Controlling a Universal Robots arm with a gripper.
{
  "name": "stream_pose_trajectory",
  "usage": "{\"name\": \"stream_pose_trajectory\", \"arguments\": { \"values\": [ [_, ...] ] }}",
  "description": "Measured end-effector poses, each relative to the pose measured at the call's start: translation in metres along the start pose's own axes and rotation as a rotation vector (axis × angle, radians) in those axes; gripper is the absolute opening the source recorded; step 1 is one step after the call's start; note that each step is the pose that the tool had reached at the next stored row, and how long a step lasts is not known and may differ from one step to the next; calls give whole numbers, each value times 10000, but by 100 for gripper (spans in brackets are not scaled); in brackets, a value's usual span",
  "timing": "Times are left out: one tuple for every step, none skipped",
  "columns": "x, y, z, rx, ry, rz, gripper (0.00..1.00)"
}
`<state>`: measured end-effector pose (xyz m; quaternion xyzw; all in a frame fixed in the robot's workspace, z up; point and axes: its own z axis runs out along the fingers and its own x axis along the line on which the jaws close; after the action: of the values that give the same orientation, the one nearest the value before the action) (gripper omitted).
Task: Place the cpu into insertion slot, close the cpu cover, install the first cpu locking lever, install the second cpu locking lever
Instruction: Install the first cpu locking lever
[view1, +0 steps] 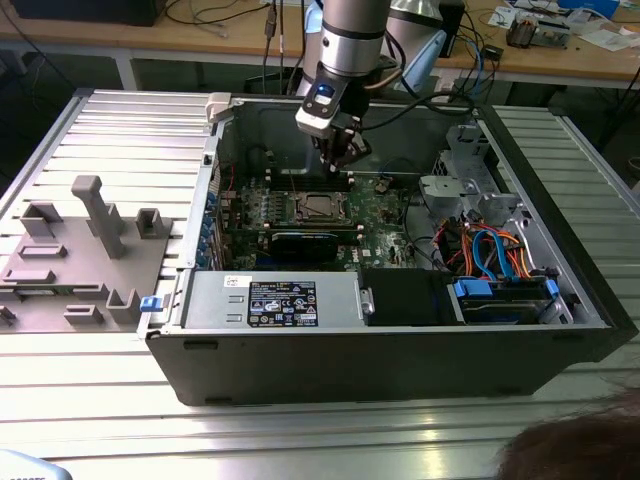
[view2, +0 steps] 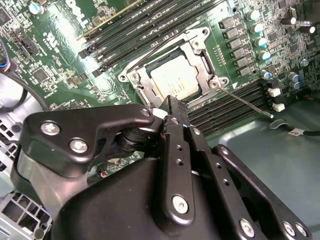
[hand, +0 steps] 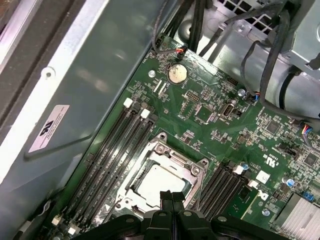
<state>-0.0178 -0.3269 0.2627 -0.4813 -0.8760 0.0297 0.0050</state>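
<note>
Status:
- The gripper (view1: 338, 155) is inside the open pc case (view1: 400, 360), low over the motherboard (hand: 220, 120). It sits just off the insertion slot (view2: 131, 77), on the side towards the case's far wall.
- In both wrist views the fingertips (hand: 167, 197) are pressed together with only a seam between them, and nothing is clamped.
- The cpu (view2: 175, 82) is seated in the slot with its dull silver top facing up.
- The cpu cover (view2: 204, 62) lies flat over the cpu, which shows through the window. The first wrist view agrees, with the frame (hand: 172, 160) down around the chip (hand: 159, 184).
- One locking lever (view2: 245, 101) angles out from a corner of the slot, and its free end lies across the memory slots (view2: 150, 25) on that side. It is not tucked against the frame.
- The other lever (view2: 150, 59) runs close along the opposite edge of the frame. I can't tell whether it is hooked.
- The slot is mid-board, between two banks of memory slots.
- A coin cell (hand: 176, 74) sits near the board edge by the case wall.
- A black memory module (view1: 305, 245) sits just beside the slot, and the power supply (view1: 280, 300) is along the case's near wall.
- The case lies on a slatted metal table (view1: 130, 130).
- A grey fixture (view1: 90, 250) is on the table towards the exterior view's left, right beside the case.
- A person's hair (view1: 570, 450) shows at the table's near edge.
</note>
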Motion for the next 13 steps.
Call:
{"name": "stream_pose_trajectory", "arguments": {
  "values": [
    [0, 0, 0, -2, -4, -64, 11],
    [0, 0, 0, -3, -9, -150, 11],
    [0, 0, 0, -5, -14, -241, 11],
    [0, 0, 0, -7, -18, -307, 11],
    [0, 0, 0, -9, -24, -422, 11],
    [0, 0, 0, -11, -29, -501, 11],
    [0, 0, 0, -12, -32, -560, 11],
    [0, 0, 0, -15, -41, -709, 11],
    [0, 0, 0, -16, -46, -806, 11],
    [0, 0, 0, -19, -53, -922, 11],
    [0, 0, 0, -20, -56, -980, 11],
    [0, 0, 0, -22, -59, -1044, 11],
    [0, 0, 0, -23, -63, -1111, 11]
  ]
}}
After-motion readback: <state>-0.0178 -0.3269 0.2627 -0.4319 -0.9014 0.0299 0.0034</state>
